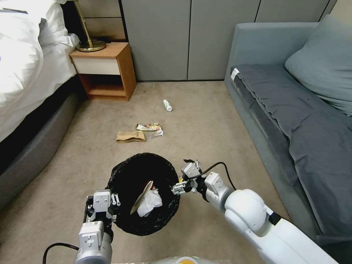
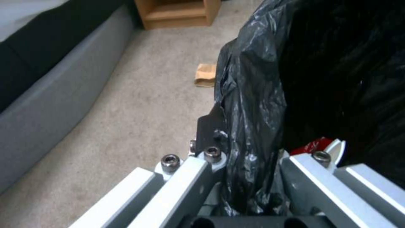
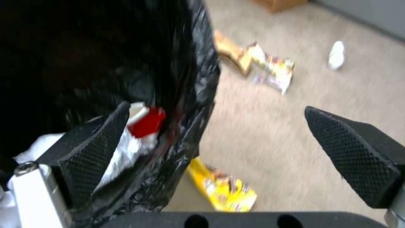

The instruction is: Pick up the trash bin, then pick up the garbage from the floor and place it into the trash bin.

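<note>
Right now, holding the trash bin (image 1: pixel 145 192) up off the carpet (image 1: pixel 205 121) with the left pincer (image 1: pixel 110 209), clamped shut on the near-left rim, black liner (image 2: pixel 253 104) bunched between the fingers (image 2: pixel 211 155) in the left wrist view. Over on the other side, the right pincer (image 1: pixel 183 179) hovering at the bin's right rim, jaws spread wide and holding nothing, one textured pad (image 3: pixel 97 139) over the mouth of the bin, the other pad (image 3: pixel 350 152) out over the carpet. Inside the bin, a crumpled white tissue (image 1: pixel 150 201) and a red-white paper container (its long pale rim showing beside the tissue). Down on the carpet close under the right rim, a yellow wrapper (image 3: pixel 227 190), seen from the right wrist. Farther out, lying between bed (image 1: pixel 22 73) and sofa (image 1: pixel 293 121): a brown paper bag (image 1: pixel 131 136), a colourful snack wrapper (image 1: pixel 149 127) just beside it, and well beyond both, a small white bottle (image 1: pixel 167 105) on its side. Nightstand (image 1: pixel 106 69) at the back left by the bed.
</note>
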Motion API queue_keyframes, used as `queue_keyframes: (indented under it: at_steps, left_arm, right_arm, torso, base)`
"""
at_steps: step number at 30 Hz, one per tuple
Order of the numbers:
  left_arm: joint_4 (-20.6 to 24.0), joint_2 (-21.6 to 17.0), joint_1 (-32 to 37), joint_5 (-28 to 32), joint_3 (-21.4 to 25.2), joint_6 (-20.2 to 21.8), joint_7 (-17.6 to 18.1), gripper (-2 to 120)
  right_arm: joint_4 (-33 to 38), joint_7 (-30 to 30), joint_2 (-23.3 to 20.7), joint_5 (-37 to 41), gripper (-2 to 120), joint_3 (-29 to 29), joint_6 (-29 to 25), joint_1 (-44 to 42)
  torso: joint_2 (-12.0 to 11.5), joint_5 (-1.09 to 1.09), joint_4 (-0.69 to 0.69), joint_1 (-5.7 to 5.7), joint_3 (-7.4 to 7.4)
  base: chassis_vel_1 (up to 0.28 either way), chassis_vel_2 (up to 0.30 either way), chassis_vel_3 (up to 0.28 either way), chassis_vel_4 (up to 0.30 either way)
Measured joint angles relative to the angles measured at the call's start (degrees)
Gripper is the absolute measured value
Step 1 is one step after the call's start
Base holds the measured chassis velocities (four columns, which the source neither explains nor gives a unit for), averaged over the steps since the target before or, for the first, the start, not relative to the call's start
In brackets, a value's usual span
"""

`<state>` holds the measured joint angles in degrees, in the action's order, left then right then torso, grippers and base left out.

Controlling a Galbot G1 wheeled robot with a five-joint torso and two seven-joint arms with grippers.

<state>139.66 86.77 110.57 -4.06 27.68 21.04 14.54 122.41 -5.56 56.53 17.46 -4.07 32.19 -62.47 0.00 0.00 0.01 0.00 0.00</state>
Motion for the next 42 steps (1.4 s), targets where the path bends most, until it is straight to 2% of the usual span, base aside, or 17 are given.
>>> queue_keyframes:
  at_steps: [3, 5, 10, 13, 15, 17, 18, 20, 21, 22, 23, 26, 32, 42]
  left_arm:
    - [-0.9, -0.1, -0.5, 0.6, 0.5, 0.2, 0.0, 1]
    - [-2.2, -0.2, -1.2, 0.9, 1.0, 0.3, 0.0, 1]
    - [-4.2, -0.3, -2.1, 1.1, 1.2, 0.6, 0.1, 1]
    - [-5.9, -0.5, -3.0, 1.5, 1.7, 0.9, 0.1, 1]
    - [-6.2, -0.6, -3.1, 1.6, 1.9, 0.9, 0.1, 1]
    - [-6.4, -0.7, -3.1, 2.0, 2.3, 0.9, 0.2, 1]
    - [-6.4, -0.7, -3.1, 2.0, 2.3, 0.9, 0.2, 1]
    - [-6.4, -0.7, -3.0, 2.3, 2.6, 0.8, 0.2, 1]
    - [-6.3, -0.7, -2.9, 2.7, 2.8, 0.8, 0.3, 1]
    - [-6.2, -0.7, -2.8, 2.9, 2.9, 0.7, 0.3, 1]
    - [-6.2, -0.7, -2.8, 2.9, 2.9, 0.7, 0.3, 1]
    - [-5.8, -0.7, -2.6, 3.3, 2.9, 0.5, 0.4, 1]
    - [-5.2, -0.8, -2.4, 3.5, 2.8, 0.3, 0.4, 1]
    - [-4.5, -0.9, -2.1, 3.8, 3.0, 0.2, 0.2, 1]
  right_arm:
    - [1.7, -0.3, -0.3, 0.0, 100, 1.4, -2.5, -1.6]
    - [4.0, -2.1, -0.1, -0.7, 100, 3.3, -7.3, -4.6]
    - [7.3, -3.2, 0.8, -0.8, 100, 5.0, -11.4, -8.8]
    - [9.4, -3.6, 1.9, -3.4, 100, 6.6, -16.7, -13.4]
    - [9.7, -3.6, 2.3, -4.3, 100, 7.2, -18.1, -14.5]
    - [10.3, -3.3, 4.2, -7.3, 100, 9.3, -22.5, -17.0]
    - [10.3, -3.3, 4.2, -7.3, 100, 9.3, -22.5, -17.0]
    - [10.3, -2.6, 6.2, -10.0, 100, 10.8, -26.3, -18.6]
    - [10.1, -0.9, 9.2, -13.9, 100, 12.3, -31.6, -20.7]
    - [9.7, 0.3, 11.2, -16.1, 100, 13.2, -34.7, -22.3]
    - [9.7, 0.3, 11.2, -16.1, 100, 13.2, -34.7, -22.3]
    - [7.3, 3.8, 15.6, -20.1, 100, 14.6, -41.1, -26.0]
    - [3.3, 6.2, 19.0, -23.3, 100, 16.7, -45.9, -29.8]
    - [0.4, 6.6, 20.7, -24.5, 100, 18.4, -47.5, -31.0]
  torso:
    - [0.0, 0.0, -0.01, 0.0, 0.0]
    - [0.0, 0.0, -0.01, 0.0, 0.0]
    - [0.0, 0.0, -0.02, 0.0, 0.0]
    - [0.0, 0.0, -0.01, 0.0, 0.0]
    - [0.0, 0.01, -0.01, -0.01, 0.0]
    - [0.0, 0.0, -0.01, 0.0, 0.0]
    - [0.0, 0.0, -0.01, 0.0, 0.0]
    - [0.0, 0.0, 0.0, 0.0, 0.0]
    - [0.0, 0.0, 0.0, -0.01, 0.0]
    - [0.0, -0.01, -0.01, 0.0, 0.0]
    - [0.0, -0.01, -0.01, 0.0, 0.0]
    - [0.0, 0.0, -0.01, 0.0, 0.0]
    - [0.0, 0.0, -0.01, -0.01, 0.0]
    - [0.0, 0.0, -0.01, 0.0, 0.0]
  base:
    - [0.0, 0.0, 0.0, 0.0]
    - [0.0, 0.0, 0.0, 0.0]
    - [0.0, 0.0, 0.0, 0.0]
    - [0.0, 0.0, 0.0, 0.0]
    - [0.0, 0.0, 0.0, 0.0]
    - [0.0, 0.0, 0.0, 0.0]
    - [0.0, 0.0, 0.0, 0.0]
    - [0.0, 0.0, 0.0, 0.0]
    - [0.0, 0.0, 0.0, 0.0]
    - [0.0, 0.0, 0.0, 0.0]
    - [0.0, 0.0, 0.0, 0.0]
    - [0.0, 0.0, 0.0, 0.0]
    - [0.0, 0.0, 0.0, 0.0]
    - [0.004, 0.004, 0.004, 0.005]
